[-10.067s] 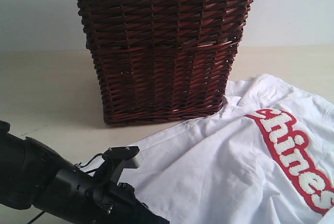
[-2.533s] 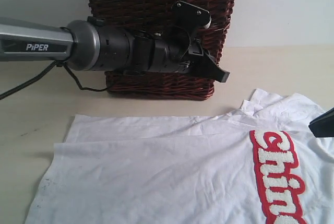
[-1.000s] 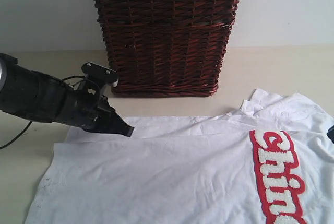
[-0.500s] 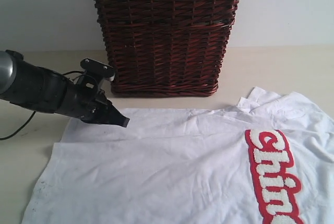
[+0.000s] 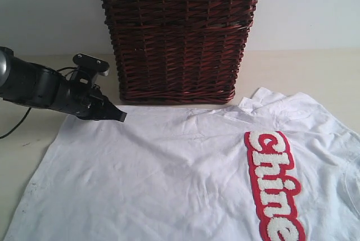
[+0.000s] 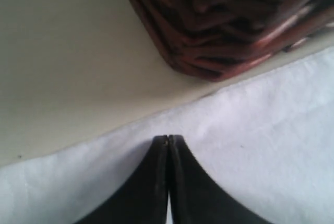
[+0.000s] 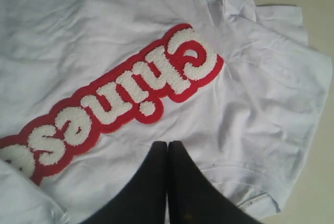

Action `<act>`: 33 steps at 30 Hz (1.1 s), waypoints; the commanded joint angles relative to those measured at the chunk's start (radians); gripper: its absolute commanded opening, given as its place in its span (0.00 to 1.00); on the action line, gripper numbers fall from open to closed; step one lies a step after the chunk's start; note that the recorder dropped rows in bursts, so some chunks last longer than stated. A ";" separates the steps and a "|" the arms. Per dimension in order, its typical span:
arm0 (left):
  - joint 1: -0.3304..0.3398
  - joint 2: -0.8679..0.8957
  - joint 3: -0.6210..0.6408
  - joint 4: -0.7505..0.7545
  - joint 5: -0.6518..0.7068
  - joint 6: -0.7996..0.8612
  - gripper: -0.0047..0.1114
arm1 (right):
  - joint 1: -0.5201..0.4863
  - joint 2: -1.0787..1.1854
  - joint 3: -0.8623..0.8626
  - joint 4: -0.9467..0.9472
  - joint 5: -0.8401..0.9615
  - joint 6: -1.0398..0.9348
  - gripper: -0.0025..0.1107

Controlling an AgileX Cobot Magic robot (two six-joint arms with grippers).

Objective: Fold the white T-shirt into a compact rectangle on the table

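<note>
The white T-shirt (image 5: 169, 179) lies spread flat on the pale table (image 5: 315, 72), its red band (image 5: 273, 185) with fuzzy white letters at the right. My left gripper (image 5: 120, 116) is shut, its tips at the shirt's far-left edge. In the left wrist view the gripper (image 6: 168, 138) sits over the white cloth (image 6: 271, 130) with no fabric seen between the fingers. My right gripper (image 7: 167, 143) is shut above the shirt (image 7: 104, 25) just beside the red band (image 7: 120, 98); it is out of the exterior view. No orange neck tag shows.
A tall dark wicker basket (image 5: 179, 33) stands at the back centre, almost touching the shirt's far edge; its base (image 6: 224, 25) is close ahead of the left gripper. Bare table (image 6: 62, 51) lies left of the basket, and the left arm's cable trails there.
The left gripper came down from in front of the basket to the shirt's far edge and slid left. The shirt shifted left and its folded-over far edge flattened out. The right gripper left the exterior view.
</note>
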 commanded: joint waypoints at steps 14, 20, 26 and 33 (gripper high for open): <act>-0.006 -0.393 0.040 -0.037 0.128 -0.064 0.04 | -0.001 0.061 0.003 -0.057 0.060 0.025 0.02; -0.095 -0.512 0.151 -0.033 0.250 -0.065 0.04 | -0.001 0.191 0.055 0.023 0.115 -0.050 0.03; -0.199 -0.536 0.279 -0.033 0.221 -0.065 0.04 | -0.001 0.282 0.125 0.025 0.112 -0.311 0.27; -0.249 -0.484 0.414 -0.070 0.173 -0.067 0.04 | -0.001 0.305 0.168 0.101 -0.129 -0.393 0.40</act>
